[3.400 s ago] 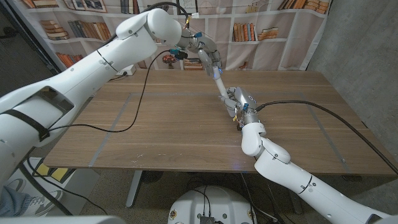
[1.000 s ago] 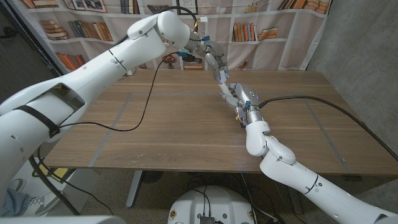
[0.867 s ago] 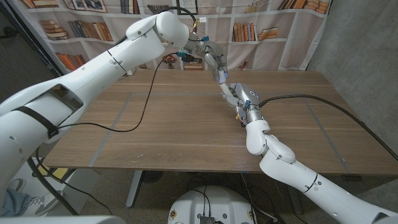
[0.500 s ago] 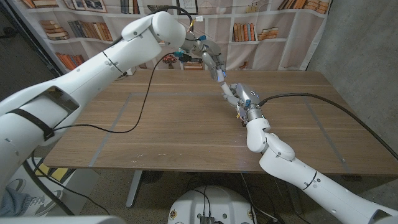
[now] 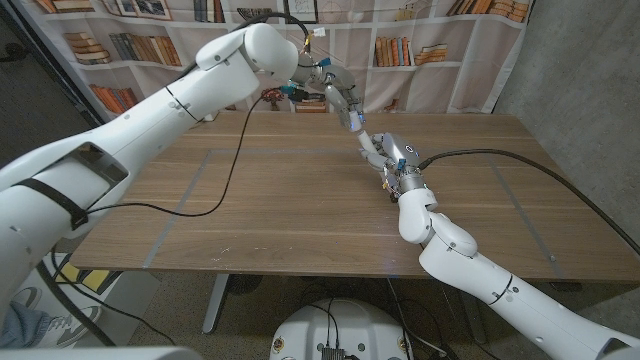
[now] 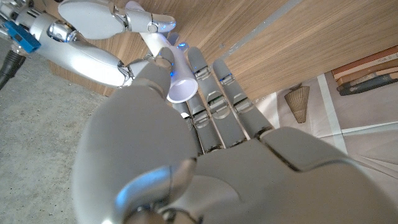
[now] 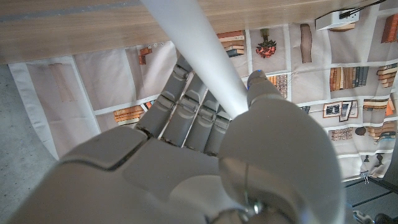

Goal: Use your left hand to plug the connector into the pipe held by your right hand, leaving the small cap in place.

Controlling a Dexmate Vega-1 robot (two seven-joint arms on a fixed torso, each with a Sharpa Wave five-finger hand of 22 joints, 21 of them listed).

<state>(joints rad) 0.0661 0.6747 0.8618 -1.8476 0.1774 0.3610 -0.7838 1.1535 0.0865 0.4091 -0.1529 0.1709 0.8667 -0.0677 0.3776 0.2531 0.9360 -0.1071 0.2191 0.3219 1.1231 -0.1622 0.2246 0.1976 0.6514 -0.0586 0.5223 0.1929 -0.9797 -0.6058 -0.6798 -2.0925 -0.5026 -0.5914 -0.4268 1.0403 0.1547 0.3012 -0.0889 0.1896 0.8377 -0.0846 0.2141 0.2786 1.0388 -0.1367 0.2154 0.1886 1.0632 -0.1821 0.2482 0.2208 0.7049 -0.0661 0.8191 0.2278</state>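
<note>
Alignment before we push the connector point(image 6: 181, 87) home.
Our left hand point(image 5: 340, 95) grips it at 11 o'clock of the pipe point(image 7: 199, 56), clasped by our right hand point(image 5: 392, 157); we keep axes matched.

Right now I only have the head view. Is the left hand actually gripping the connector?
Observer: Yes. The left wrist view shows the left hand pinching the white connector between thumb and fingers, open round end toward the camera.
Operator: Right hand's hold on the pipe?
Observer: In the right wrist view the pipe runs out between the right hand's thumb and fingers.
Operator: Mated?
Observer: Cannot tell. In the left wrist view the connector's far end reaches the right hand's fingers, but the joint is hidden.
</note>
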